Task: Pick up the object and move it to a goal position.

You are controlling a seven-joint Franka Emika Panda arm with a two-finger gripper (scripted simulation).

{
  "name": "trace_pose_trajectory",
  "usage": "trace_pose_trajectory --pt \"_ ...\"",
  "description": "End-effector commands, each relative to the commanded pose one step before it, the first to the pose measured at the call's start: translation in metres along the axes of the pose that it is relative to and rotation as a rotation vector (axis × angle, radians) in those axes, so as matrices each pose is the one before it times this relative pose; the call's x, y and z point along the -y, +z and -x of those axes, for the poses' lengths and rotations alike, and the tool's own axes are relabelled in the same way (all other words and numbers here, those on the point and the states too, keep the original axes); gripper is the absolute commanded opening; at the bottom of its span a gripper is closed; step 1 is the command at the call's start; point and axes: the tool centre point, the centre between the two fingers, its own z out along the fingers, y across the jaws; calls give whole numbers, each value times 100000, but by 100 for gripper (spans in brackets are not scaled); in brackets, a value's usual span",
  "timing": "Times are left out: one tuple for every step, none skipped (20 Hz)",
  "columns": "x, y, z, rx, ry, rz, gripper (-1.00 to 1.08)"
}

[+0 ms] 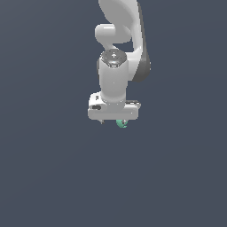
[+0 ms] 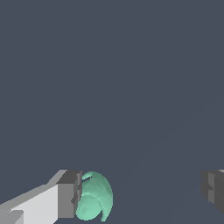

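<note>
The object [image 2: 94, 197] is a small mint-green rounded lump. In the wrist view it sits between the fingers of my gripper [image 2: 140, 192], right against one grey fingertip [image 2: 70, 194]. The other fingertip [image 2: 212, 189] stands far from it, so the gripper is open and nothing is clamped. In the exterior view the white hand points straight down, and my gripper [image 1: 113, 120] is mostly hidden under it. Only a sliver of the object [image 1: 122, 123] peeks out below the hand's lower edge.
A plain dark grey-blue floor [image 1: 53, 177] fills both views. The white arm [image 1: 117, 40] rises from the hand to the exterior view's top edge. No other objects or markers show.
</note>
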Motion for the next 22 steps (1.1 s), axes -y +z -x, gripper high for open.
trace_pose_trajectory --pt "-1 0 0 0 0 0 100" --pt "-35 1 -28 -49 31 37 100" --pt "-120 -27 -76 -189 127 141 100" --pt "-190 -27 -128 -285 189 213 100" --pt "-264 -37 -175 -396 255 297 100" --pt "-331 -43 -216 -496 302 373 100" --pt "-300 -34 -192 -451 249 341 100" --pt "-217 -17 -136 -327 151 248 100" --pt "-136 -5 -82 -206 63 158 100" --pt "-57 1 -30 -94 -8 73 100" --pt "-10 -7 17 0 0 0 100" --pt "72 4 19 94 -8 -73 100" --pt "6 -26 -16 20 152 -20 100" --pt "-25 -20 -21 -12 137 5 100" --pt "10 8 5 -7 -68 7 100" --pt "15 39 35 14 -218 -4 100" --pt "46 67 66 34 -401 -14 100" --pt "74 96 97 57 -579 -26 100" --pt "101 124 127 77 -755 -38 100" --pt "125 152 157 97 -925 -49 100" --pt "149 178 185 115 -1089 -59 100" --pt "172 202 210 129 -1240 -68 100"
